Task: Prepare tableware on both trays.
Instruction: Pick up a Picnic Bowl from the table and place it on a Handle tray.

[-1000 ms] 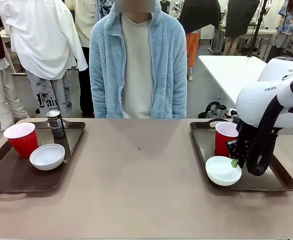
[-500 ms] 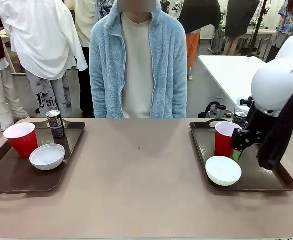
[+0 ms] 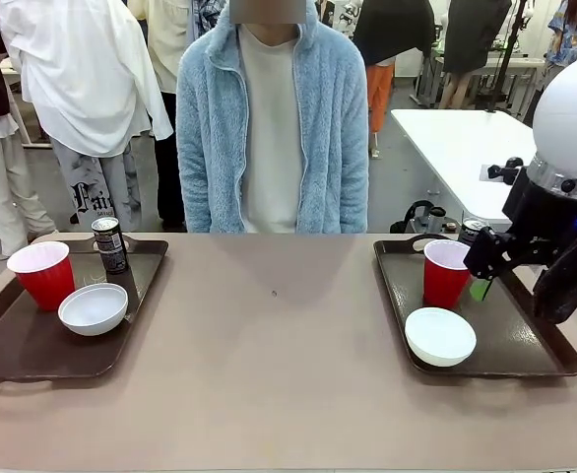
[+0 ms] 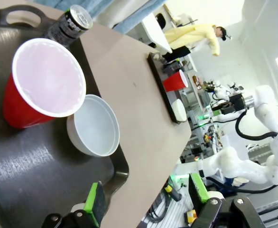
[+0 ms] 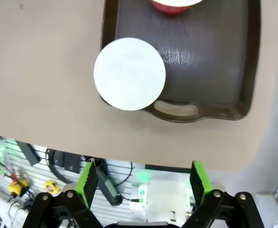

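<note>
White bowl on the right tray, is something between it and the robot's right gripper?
No, nothing visible. The open right gripper looks down at the white bowl with only air between; the red cup stands beyond.

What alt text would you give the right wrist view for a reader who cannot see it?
Looking down past the open right gripper, a shallow white bowl sits at the near corner of a dark brown tray beside its handle slot, with the edge of a red cup at the frame's top, all on a tan table.

1. I'm looking into a robotics lab: my beige worktop (image 3: 269, 374) stands in an open hall.
2. Behind it sit white tables (image 3: 456, 138) and standing people (image 3: 269, 118).
3. Cables and equipment (image 5: 58, 166) hang under the worktop's edge.
</note>
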Tool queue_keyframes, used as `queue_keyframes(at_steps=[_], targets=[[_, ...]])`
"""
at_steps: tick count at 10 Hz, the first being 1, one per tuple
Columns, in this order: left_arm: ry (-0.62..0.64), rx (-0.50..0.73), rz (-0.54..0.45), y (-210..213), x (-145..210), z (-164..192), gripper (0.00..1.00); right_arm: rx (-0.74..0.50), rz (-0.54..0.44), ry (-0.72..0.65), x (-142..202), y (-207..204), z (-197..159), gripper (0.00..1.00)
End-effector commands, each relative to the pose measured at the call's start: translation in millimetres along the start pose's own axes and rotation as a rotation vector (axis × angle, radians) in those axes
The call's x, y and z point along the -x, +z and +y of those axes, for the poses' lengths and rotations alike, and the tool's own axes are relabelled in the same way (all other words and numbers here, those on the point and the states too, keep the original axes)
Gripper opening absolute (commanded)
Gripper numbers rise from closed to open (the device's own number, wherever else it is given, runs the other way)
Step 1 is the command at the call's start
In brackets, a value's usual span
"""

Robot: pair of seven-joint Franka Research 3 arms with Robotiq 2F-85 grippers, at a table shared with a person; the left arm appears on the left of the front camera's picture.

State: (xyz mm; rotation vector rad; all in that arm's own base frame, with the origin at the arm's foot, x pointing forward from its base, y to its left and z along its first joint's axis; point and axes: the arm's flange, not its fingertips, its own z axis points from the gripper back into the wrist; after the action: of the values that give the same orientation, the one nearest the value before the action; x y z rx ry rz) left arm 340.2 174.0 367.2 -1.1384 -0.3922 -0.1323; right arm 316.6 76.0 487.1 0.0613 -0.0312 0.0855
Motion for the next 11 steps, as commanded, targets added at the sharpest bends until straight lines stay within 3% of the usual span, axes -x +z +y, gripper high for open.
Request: queue_keyframes(at_steps=[1,8,9,11], targets=[[-0.005,0.007,-0.010,1.6,-0.1,-1.1,0.93,-0.003,0.012,-0.011,-9.7,-19.8,-4.6,1.00],[-0.005,0.007,-0.010,1.6,-0.1,-1.1,0.93,-0.001,0.025,-0.009,-8.4,-18.6,-3.2,0.99],[-0.005,0.007,-0.010,1.6,-0.1,-1.1,0.93,-0.439,-0.014,-0.084,-3.1,1.8,-32.9,1.00],[-0.005,0.007,-0.010,1.6,-0.1,-1.1,0.93,-0.724,-0.090,-0.178,2.9,10.6,-85.4,1.00]])
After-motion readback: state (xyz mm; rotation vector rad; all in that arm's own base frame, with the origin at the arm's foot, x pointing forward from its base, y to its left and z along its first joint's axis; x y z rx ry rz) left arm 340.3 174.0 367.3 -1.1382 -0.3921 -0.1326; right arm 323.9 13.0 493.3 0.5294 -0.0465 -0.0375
